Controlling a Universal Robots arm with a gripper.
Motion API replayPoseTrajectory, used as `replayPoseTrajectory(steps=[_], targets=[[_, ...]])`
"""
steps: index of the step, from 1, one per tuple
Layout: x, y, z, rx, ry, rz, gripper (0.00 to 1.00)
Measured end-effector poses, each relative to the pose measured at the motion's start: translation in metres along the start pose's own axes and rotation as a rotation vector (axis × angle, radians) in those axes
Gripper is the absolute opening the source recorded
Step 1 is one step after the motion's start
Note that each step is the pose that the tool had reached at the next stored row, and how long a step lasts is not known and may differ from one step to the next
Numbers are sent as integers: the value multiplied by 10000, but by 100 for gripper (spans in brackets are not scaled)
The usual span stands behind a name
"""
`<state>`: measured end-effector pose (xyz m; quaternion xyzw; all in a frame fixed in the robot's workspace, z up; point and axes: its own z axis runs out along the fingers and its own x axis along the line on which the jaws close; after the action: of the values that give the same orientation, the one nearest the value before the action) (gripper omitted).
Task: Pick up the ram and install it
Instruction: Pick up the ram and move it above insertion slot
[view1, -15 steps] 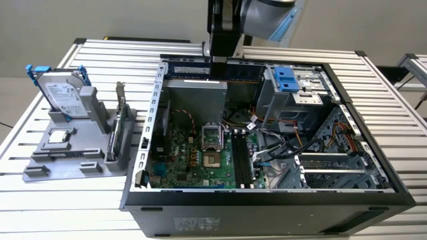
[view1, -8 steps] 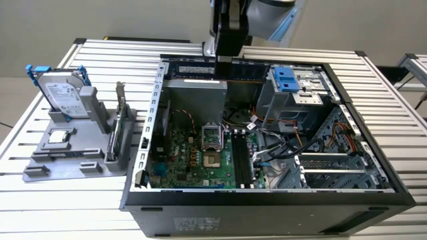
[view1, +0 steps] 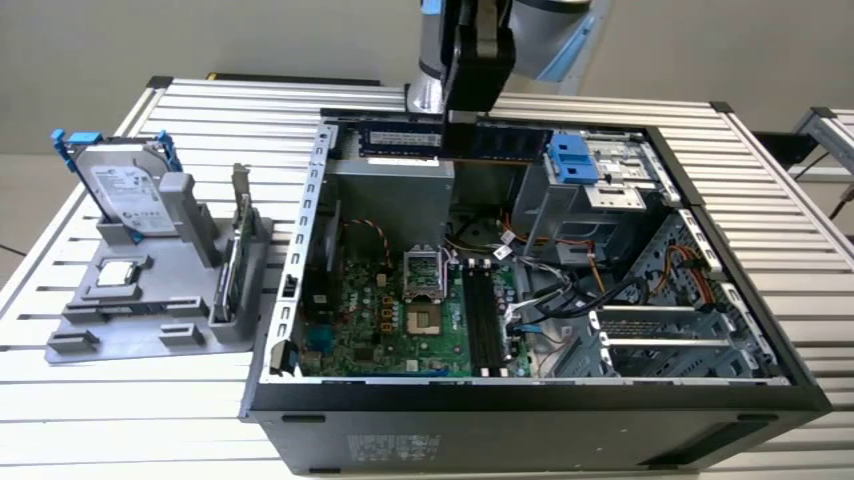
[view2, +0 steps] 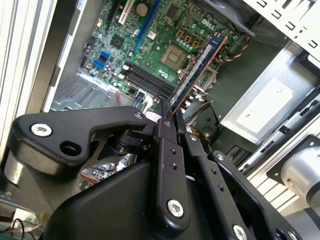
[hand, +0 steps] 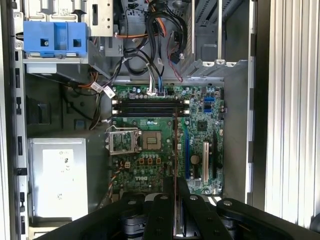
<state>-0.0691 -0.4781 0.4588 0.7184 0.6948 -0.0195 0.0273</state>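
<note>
The ram (view1: 514, 142) is a long blue-green stick with black chips, held level above the far end of the open computer case (view1: 287, 300). My gripper (view1: 461, 130) is shut on its middle. In the second wrist view the ram (view2: 197, 65) sticks out from between the black fingers (view2: 165, 135) over the motherboard. In the first wrist view the ram (hand: 175, 150) shows edge-on as a thin line rising from the gripper (hand: 175, 187). The black memory slots (hand: 150, 107) (view1: 483, 315) lie on the green motherboard below, well apart from the stick.
A grey stand (view1: 80, 340) at the exterior view's left carries a silver hard drive (view1: 127, 190) with blue rails and an upright expansion card (view1: 238, 250). Inside the case are a power supply (hand: 57, 182), a blue drive clip (hand: 55, 37), cable bundles (hand: 160, 30) and the processor socket (hand: 124, 141).
</note>
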Motion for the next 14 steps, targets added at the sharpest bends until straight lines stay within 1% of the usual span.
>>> replayPoseTrajectory(steps=[5, 14], targets=[[2, 53, -6, 0, 0, 1, 0], [5, 178, -15, 0, 0, 0, 0]])
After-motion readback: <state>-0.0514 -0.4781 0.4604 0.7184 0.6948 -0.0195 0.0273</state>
